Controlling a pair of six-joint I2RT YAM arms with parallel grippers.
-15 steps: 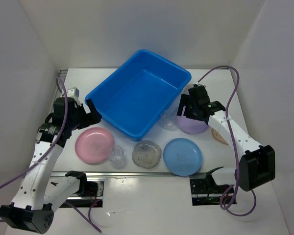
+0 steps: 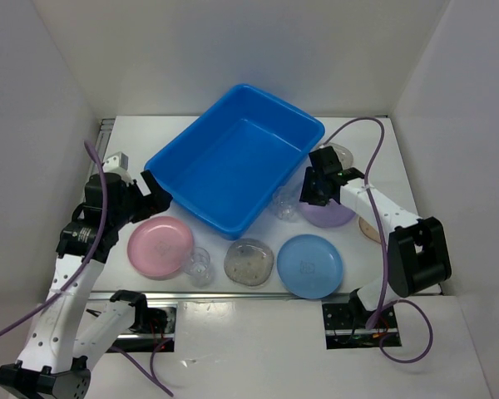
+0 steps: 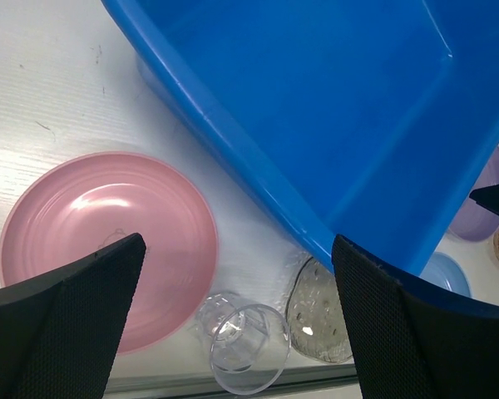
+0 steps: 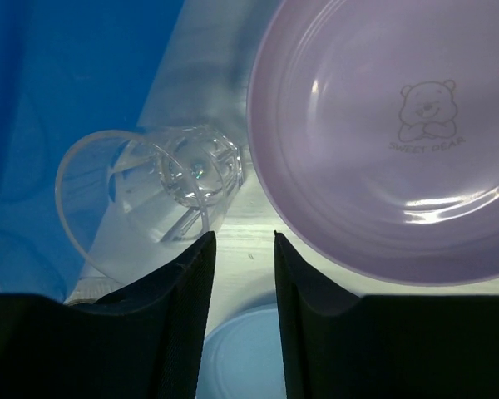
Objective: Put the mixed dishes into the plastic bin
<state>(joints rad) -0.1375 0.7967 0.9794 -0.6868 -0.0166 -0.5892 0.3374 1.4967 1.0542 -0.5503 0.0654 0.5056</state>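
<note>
The blue bin [image 2: 237,162] is set mid-table, within reach of both arms, and is seen empty. Nearer, a pink plate [image 2: 160,246], a lavender plate [image 2: 328,214], a blue plate [image 2: 309,265], 2 speckled plates [image 2: 249,260] and 2 clear cups [image 2: 200,264] [image 2: 286,204] are spread on the table [image 2: 150,133]. The left gripper [image 3: 237,241] is opened wide above the pink plate, probably for its rim. The right gripper [image 4: 243,241] is held half spread, empty, between a cup and the lavender plate.

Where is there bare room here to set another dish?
Bare table shows at the far left, behind the blue bin, and in the far right corner. The bin is empty. In front of it, plates and cups crowd together.
</note>
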